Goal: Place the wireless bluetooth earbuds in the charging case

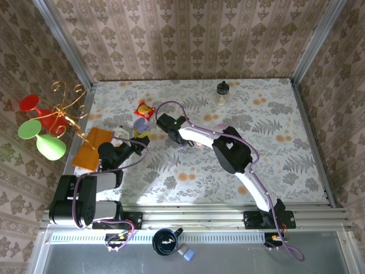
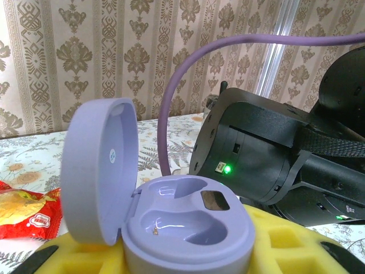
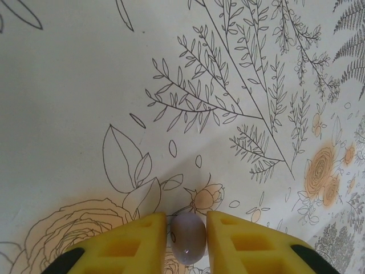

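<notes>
Overhead, the far left has two goblets (image 1: 50, 146), one red and one green, beside one gold wire stand (image 1: 67, 106). One orange cloth (image 1: 91, 146) lies at the left edge of the floral table (image 1: 285, 142).

Just right of the cloth, the left gripper (image 1: 138, 137) pinches the one lilac charging case (image 1: 140, 124). From above the case is a small lilac patch. The left wrist view shows its inside. The case (image 2: 188, 228) sits clamped between the yellow pads (image 2: 285, 245) of the left gripper (image 2: 185, 260), with its lid (image 2: 97, 171) swung up on the left. It has two wells (image 2: 182, 222), and both are empty. One red snack packet (image 2: 23, 211) lies to the left. The black housing of the right arm (image 2: 256, 154), with a green light, stands close behind the case, and one purple cable (image 2: 171, 103) arches over.

Further right, the right arm (image 1: 199, 136) reaches to the middle of the table. Its wrist view shows one lilac-grey earbud (image 3: 188, 237) lying on the table between the two yellow fingers (image 3: 131, 245) of the right gripper (image 3: 187, 228). The fingers stand close on either side of the earbud. Whether they press on it I cannot tell.

One small bottle (image 1: 222, 93) stands at the far edge, and one dark mug (image 1: 165, 241) sits nearest, below the arm bases.
</notes>
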{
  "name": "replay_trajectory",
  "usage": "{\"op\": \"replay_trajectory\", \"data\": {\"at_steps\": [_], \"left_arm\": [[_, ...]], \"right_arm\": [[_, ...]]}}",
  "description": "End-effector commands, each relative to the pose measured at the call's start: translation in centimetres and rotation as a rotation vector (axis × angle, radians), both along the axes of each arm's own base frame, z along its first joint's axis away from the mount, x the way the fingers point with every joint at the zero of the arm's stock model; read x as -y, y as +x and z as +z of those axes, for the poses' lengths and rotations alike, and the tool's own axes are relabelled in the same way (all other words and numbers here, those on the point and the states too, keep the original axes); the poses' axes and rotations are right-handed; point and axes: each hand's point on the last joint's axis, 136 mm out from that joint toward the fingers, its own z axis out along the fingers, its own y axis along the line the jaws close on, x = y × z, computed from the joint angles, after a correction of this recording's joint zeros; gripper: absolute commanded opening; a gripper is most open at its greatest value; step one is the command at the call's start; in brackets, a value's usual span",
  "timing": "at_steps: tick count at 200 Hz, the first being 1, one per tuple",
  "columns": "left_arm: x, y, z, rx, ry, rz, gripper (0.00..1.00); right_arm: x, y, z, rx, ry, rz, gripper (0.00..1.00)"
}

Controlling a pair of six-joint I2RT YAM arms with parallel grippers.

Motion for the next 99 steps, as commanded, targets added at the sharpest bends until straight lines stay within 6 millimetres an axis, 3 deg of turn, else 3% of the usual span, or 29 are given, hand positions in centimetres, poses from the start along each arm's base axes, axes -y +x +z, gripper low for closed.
{"op": "replay_trajectory", "data": {"at_steps": [1, 48, 99], "left_arm": [[0.1, -0.2, 1.1, 0.034, -0.020, -0.017, 0.29], [0.2, -0.2, 1.0, 0.037, -0.013, -0.027, 0.29], [0.5, -0.4, 0.9, 0.051, 0.005, -0.036, 0.28]], "right_arm": [[0.9, 0.2, -0.8, -0.018, -0.059, -0.007, 0.24], [0.7, 0.1, -0.2, -0.020, -0.014, -0.039, 0.18], [0.0, -1.0, 3.4, -0.045, 0.261, -0.132, 0.19]]}}
